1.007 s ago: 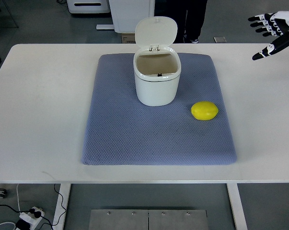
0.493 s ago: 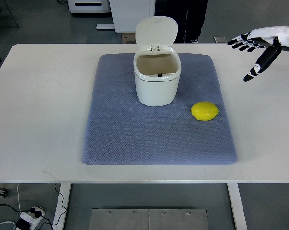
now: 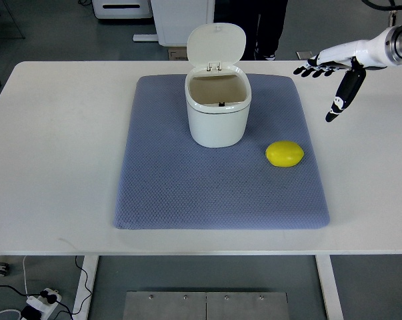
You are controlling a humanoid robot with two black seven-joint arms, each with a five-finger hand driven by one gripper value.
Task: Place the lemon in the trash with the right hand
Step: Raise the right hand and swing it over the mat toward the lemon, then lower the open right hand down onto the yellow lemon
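Over the last second the right hand has swung in from the far right corner of the view toward the middle of the table, and it now hangs just past the mat's far right corner, with its arm reaching in from the right edge. Its fingers are spread and relaxed, with the thumb pointing down toward the table, and they hold nothing. The lemon has not moved: it lies on the right part of the mat, near the bin and to its right, well apart from the hand. The bin stands on the far middle of the mat with its lid tipped up and back, so the opening is free. This reads as the start of the reach; the grasp has not begun. To go on, the hand would likely need to come nearer and lower until it is over the lemon, then close around it. The left arm does not show.
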